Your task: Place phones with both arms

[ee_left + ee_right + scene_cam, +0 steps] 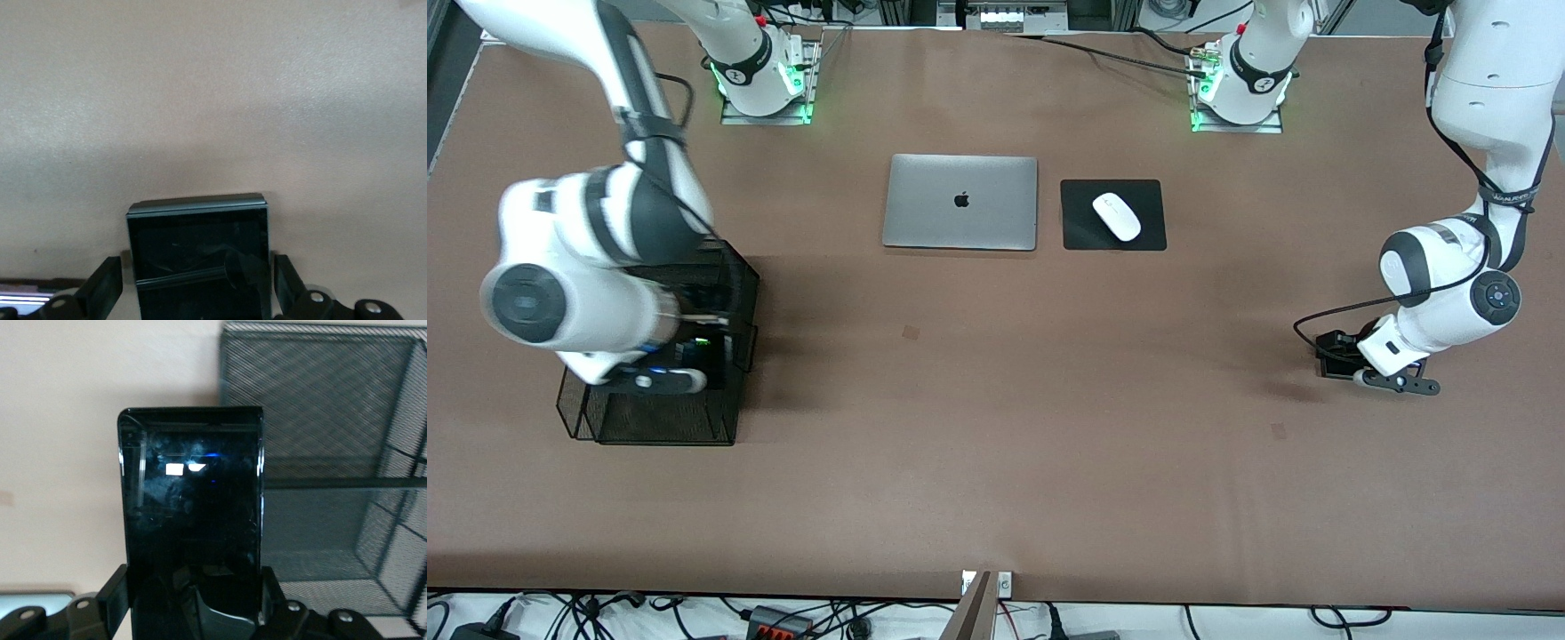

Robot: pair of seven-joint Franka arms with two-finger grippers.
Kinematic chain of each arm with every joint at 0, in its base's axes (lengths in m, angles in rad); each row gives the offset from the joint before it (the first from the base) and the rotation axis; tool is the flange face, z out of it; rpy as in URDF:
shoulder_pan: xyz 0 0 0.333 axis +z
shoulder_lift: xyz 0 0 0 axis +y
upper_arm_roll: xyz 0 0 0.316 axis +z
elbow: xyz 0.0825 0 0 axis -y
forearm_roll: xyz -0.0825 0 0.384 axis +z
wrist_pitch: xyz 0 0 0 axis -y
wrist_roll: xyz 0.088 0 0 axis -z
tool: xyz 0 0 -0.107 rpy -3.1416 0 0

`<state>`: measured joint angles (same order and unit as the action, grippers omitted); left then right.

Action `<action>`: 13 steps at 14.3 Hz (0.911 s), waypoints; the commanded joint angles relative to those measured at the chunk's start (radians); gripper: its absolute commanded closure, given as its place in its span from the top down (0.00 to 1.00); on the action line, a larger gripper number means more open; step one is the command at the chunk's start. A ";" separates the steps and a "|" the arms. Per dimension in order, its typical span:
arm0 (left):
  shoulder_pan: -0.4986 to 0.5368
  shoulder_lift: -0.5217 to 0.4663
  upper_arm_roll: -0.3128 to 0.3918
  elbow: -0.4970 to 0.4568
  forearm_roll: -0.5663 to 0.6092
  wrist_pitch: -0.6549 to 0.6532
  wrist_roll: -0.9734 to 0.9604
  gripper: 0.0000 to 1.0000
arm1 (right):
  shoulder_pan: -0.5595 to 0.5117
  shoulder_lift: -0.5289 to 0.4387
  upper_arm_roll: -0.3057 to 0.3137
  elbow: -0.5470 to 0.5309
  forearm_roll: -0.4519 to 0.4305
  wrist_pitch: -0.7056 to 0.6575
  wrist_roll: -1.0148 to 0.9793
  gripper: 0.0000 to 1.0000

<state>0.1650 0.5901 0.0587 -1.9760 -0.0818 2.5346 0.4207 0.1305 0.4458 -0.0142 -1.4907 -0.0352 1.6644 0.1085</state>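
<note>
black phone (191, 520) in the right gripper, another between the left's open fingers

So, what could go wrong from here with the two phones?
The right gripper holds the long phone by one end beside the mesh basket; its free end could catch the basket's rim. The left gripper is open around the small phone on the table; closing tilted could make it slide.

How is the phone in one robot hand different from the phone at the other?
The long black phone between the right gripper's fingers is a tall slab, held over the black mesh basket. The small black phone between the left gripper's open fingers is squarish and sits on bare table toward the left arm's end. Both are black and glossy, but only the tall one is clamped by its sides.
</note>
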 commanded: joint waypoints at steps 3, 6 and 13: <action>0.001 -0.004 -0.003 -0.010 -0.016 0.016 0.021 0.69 | -0.118 -0.093 0.019 -0.146 0.000 0.000 -0.147 0.29; -0.005 -0.007 -0.003 -0.006 -0.029 -0.014 -0.009 0.44 | -0.115 -0.118 0.019 -0.210 0.005 0.000 -0.135 0.29; -0.163 -0.053 -0.003 0.143 -0.140 -0.338 -0.212 0.41 | -0.111 -0.124 0.027 -0.282 0.006 0.026 -0.132 0.29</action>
<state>0.0869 0.5637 0.0456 -1.8709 -0.1773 2.2603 0.2910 0.0235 0.3656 0.0062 -1.7173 -0.0349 1.6681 -0.0273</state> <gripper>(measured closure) 0.198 0.198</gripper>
